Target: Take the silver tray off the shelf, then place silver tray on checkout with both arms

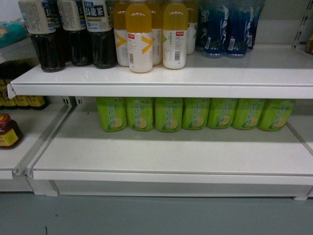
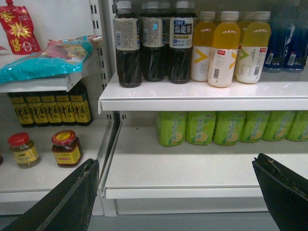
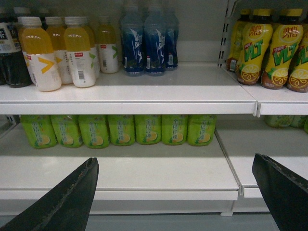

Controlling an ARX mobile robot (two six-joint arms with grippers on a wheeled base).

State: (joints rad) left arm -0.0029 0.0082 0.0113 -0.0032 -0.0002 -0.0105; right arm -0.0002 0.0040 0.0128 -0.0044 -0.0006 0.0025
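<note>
Left gripper [image 2: 175, 192]: spread wide in its wrist view, one black finger at each lower corner, nothing between them. It does not show in the head view.

Jars [image 2: 66, 147]: two red-lidded jars on the left bay's low board, beside the dark sauce bottles [image 2: 50, 109].

Dark tea bottles [image 1: 73, 32]: upper board, far left.

Orange bottles [image 1: 151, 34]: upper board, just right of the tea, near the front lip.

Green bottles [image 1: 195, 113]: one row along the back of the lower shelf [image 1: 171, 156], whose front part is bare white board.

Blue bottles [image 1: 230, 27]: upper board, right.

Yellow lemon bottles [image 3: 269, 48]: next bay to the right, upper board.

Right gripper [image 3: 175, 192]: also spread wide and holding nothing, aimed at the same lower shelf.

Tray: not visible in any view; no grey metal rim lies on either board, so I cannot tell where it sits.

Checkout: not in view.

Stage: my reading is that the search or approach is not yet finished, and no grasp has begun.

Risk, wrong target: the bare lower board is pale and flat, and reaching for it would close both grippers on nothing.

Risk, knocking stock: a low reach inward could tip the green bottles; a high one could topple the orange bottles at the lip.

Risk, uneven lift: once the tray is found, mismatched grips would tilt it.
</note>
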